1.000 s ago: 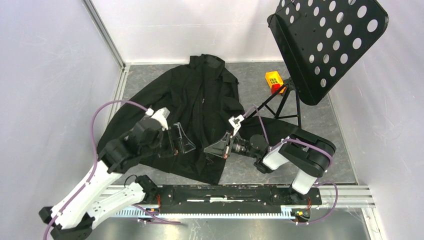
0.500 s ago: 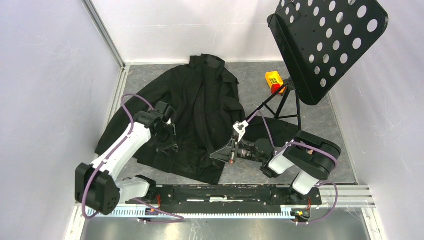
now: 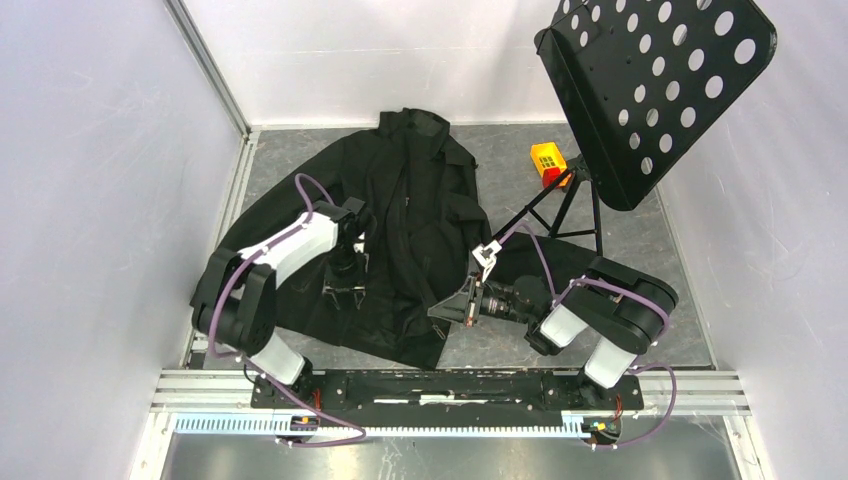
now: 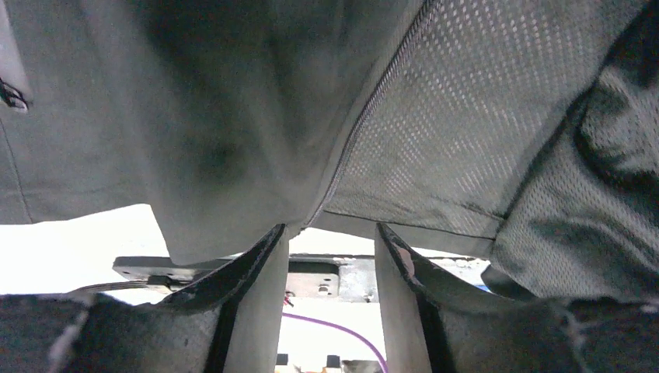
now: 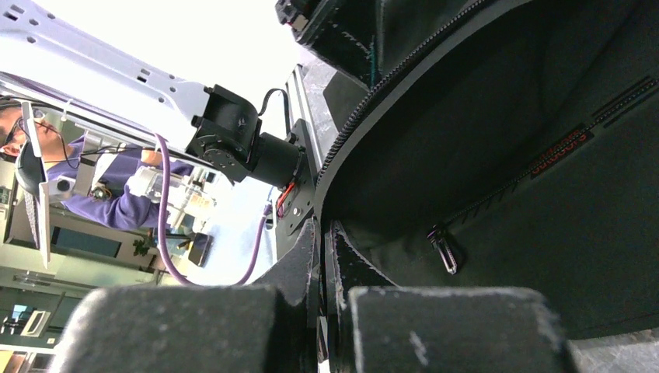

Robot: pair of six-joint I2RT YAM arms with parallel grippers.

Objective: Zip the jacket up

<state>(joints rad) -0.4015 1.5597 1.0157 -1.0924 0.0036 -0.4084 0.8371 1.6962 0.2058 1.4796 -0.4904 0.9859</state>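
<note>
The black jacket [image 3: 400, 215] lies spread on the grey floor, collar at the far end, its front unzipped. My left gripper [image 3: 345, 292] points down over the jacket's left front panel. In the left wrist view this gripper [image 4: 329, 229] stands part open with nothing between the fingers; the jacket's zipper edge [image 4: 365, 116] and mesh lining [image 4: 466, 109] hang just past the tips. My right gripper [image 3: 443, 310] is at the jacket's lower right front edge. In the right wrist view it [image 5: 325, 227] is shut on that toothed edge [image 5: 373, 101], which arches up from the tips.
A black perforated music stand [image 3: 655, 90] stands at the far right, its tripod legs [image 3: 570, 215] beside the jacket's right sleeve. A small orange and yellow box [image 3: 547, 162] sits by the stand. White walls close in left and back; a metal rail [image 3: 450, 385] runs along the near edge.
The left arm has folded back and lowered its gripper onto the jacket's left panel, with the jaws narrowed from wide open. The right gripper has shifted slightly right, still shut.
</note>
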